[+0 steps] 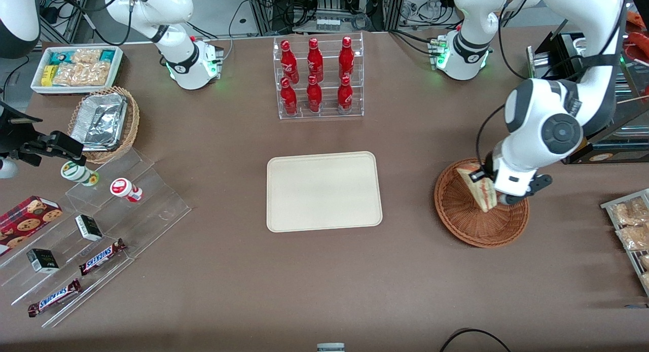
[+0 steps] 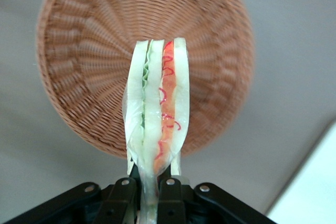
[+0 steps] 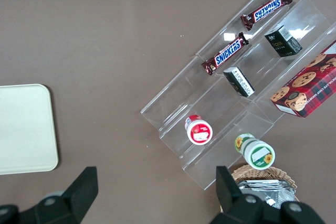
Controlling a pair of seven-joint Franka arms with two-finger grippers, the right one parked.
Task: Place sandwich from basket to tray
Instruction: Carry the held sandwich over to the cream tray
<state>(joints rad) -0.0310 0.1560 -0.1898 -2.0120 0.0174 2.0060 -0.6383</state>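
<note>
The left arm's gripper (image 2: 149, 184) is clenched on the small triangular sandwich of pale white bread with green and red filling layers (image 2: 156, 108); its two black fingers (image 2: 170, 192) press the narrow end of the wedge from both sides. In the front view the gripper (image 1: 499, 197) holds the sandwich (image 1: 480, 185) above the round shallow reddish-brown woven wicker basket (image 1: 469, 225), and in the wrist view the wedge is lifted clear of the basket (image 2: 84, 77), with its layered edge facing the camera.

The basket stands on the brown table (image 1: 324, 291) toward the working arm's end. Beside it, near the middle of the table, lies the flat rectangular cream-beige tray with rounded corners (image 1: 323, 190), with nothing on it. Farther from the front camera than the tray stands a clear acrylic rack with six red bottles (image 1: 317, 78). Toward the parked arm's end lie clear stepped shelves with chocolate bars and small boxes (image 1: 101, 225)
</note>
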